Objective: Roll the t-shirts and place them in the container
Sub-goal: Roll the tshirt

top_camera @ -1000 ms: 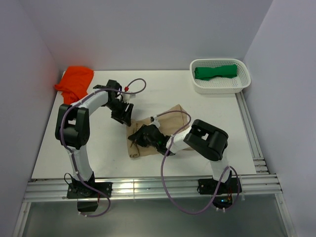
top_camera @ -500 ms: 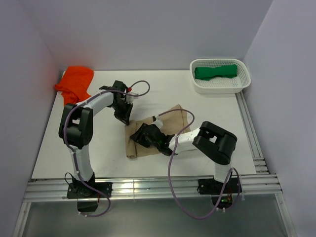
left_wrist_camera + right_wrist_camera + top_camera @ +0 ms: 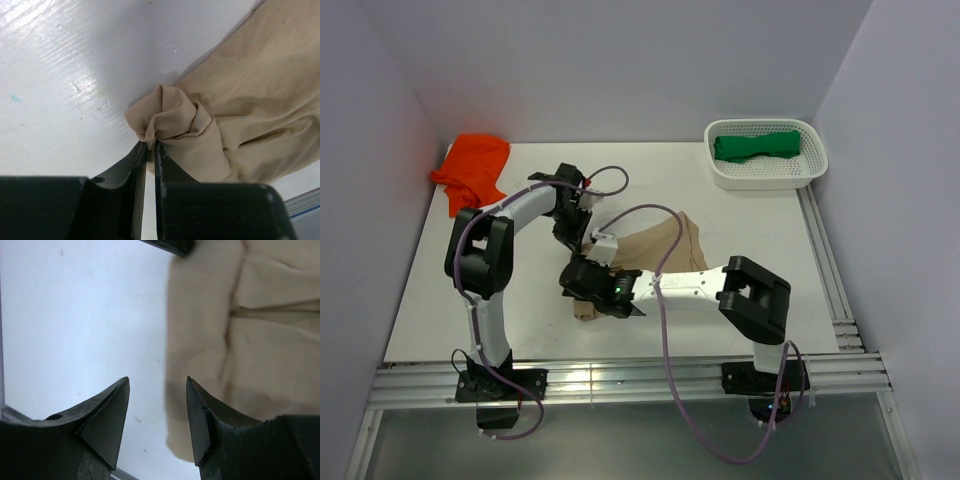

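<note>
- The left gripper [image 3: 150, 144] clenches a bunched corner of the tan t-shirt [image 3: 250, 95]. Its two jaws are pressed almost together on the fold, and the cloth puckers into a knot just beyond the tips.
- The right gripper [image 3: 157, 381] stands released, jaws parted with nothing between them, poised low over the white table [image 3: 75, 315]. The shirt's edge lies at 3 o'clock from the gap, passing under that side's finger.
- From above, the tan t-shirt sprawls crumpled near the table's centre, stretching from its 7 o'clock end toward 1 o'clock.
- The left gripper holds the shirt at its 10 o'clock edge, while the right gripper hangs over the 7 o'clock end. The two grippers are near each other, the left at 12 o'clock from the right.
- An orange t-shirt [image 3: 472, 165] lies heaped in the table's 10 o'clock corner by the left wall, right beside the left arm.
- A green t-shirt [image 3: 755, 145] lies bundled inside a white basket [image 3: 765, 180] at the table's 1 o'clock corner.
</note>
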Available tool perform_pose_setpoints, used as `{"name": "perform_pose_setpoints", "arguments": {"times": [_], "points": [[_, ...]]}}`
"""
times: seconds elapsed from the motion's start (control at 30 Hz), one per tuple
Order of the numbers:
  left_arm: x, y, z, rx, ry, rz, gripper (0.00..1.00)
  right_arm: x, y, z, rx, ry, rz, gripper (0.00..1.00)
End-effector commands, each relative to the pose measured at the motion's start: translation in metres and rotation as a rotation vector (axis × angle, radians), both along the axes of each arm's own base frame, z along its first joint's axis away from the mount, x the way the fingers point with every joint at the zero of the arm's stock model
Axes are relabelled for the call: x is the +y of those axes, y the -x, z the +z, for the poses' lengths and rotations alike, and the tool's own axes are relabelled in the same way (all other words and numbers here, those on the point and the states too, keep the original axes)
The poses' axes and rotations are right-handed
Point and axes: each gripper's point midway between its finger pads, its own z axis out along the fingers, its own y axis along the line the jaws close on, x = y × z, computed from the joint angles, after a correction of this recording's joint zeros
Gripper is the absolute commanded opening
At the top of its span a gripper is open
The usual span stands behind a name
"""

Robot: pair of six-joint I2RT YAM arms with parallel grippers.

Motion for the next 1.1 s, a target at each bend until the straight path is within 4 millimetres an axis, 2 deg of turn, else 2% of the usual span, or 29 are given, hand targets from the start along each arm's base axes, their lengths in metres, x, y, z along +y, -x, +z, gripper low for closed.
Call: {"name": "perform_pose_setpoints", "arguments": {"times": [0.0, 0.03, 0.1, 0.17, 0.2, 0.27, 0.3, 0.37, 0.4, 0.47, 0.63, 0.77, 0.9, 0.93, 1.0, 1.03, 1.07], "points": [[-0.002, -0.009, 0.005, -0.027, -0.019, 0.009, 0.15, -0.013, -0.012, 0.009, -0.102, 0.225, -0.05, 0.57], [-0.001, -0.008, 0.005, -0.026, -0.021, 0.009, 0.15, -0.011, -0.012, 0.0, -0.107, 0.274, -0.038, 0.57], [-0.001, -0.009, 0.005, -0.024, -0.025, 0.012, 0.15, -0.005, -0.014, 0.009, -0.13, 0.325, -0.036, 0.57], [-0.001, -0.008, 0.006, -0.024, -0.027, 0.009, 0.15, -0.008, -0.009, -0.001, -0.129, 0.413, -0.024, 0.56], [0.0, -0.009, 0.006, -0.024, -0.027, 0.009, 0.15, -0.002, -0.012, 0.007, -0.151, 0.417, -0.032, 0.56], [0.0, -0.008, 0.005, -0.019, -0.032, 0.008, 0.15, -0.001, -0.008, 0.0, -0.154, 0.464, -0.023, 0.56], [0.0, -0.009, 0.005, -0.018, -0.033, 0.008, 0.15, 0.001, -0.005, 0.003, -0.163, 0.485, -0.018, 0.56], [0.0, -0.008, 0.004, -0.016, -0.035, 0.007, 0.15, -0.004, 0.0, -0.009, -0.155, 0.552, -0.008, 0.57], [0.0, -0.008, 0.004, -0.014, -0.036, 0.007, 0.16, 0.002, 0.002, -0.006, -0.157, 0.551, -0.004, 0.57], [-0.001, -0.008, 0.004, -0.01, -0.033, 0.004, 0.16, 0.0, 0.006, -0.017, -0.152, 0.596, 0.006, 0.57], [-0.001, -0.009, 0.002, -0.007, -0.037, 0.005, 0.16, 0.004, 0.016, -0.028, -0.14, 0.611, 0.03, 0.57], [-0.002, -0.009, 0.004, -0.007, -0.033, -0.004, 0.24, -0.004, 0.02, -0.042, -0.106, 0.639, 0.026, 0.57], [-0.005, -0.009, 0.008, -0.002, -0.013, -0.015, 0.31, -0.005, 0.022, -0.049, -0.083, 0.579, 0.03, 0.45], [-0.007, -0.008, 0.01, 0.0, -0.001, -0.019, 0.35, -0.003, 0.022, -0.04, -0.084, 0.535, 0.028, 0.43], [-0.01, -0.009, 0.015, -0.003, 0.014, -0.03, 0.4, -0.007, 0.019, -0.047, -0.069, 0.472, 0.03, 0.42], [-0.013, -0.01, 0.021, -0.004, 0.041, -0.036, 0.46, -0.004, 0.017, -0.031, -0.076, 0.405, 0.032, 0.41], [-0.013, -0.013, 0.028, -0.009, 0.056, -0.038, 0.48, -0.005, 0.016, -0.041, -0.056, 0.339, 0.049, 0.4]]}}
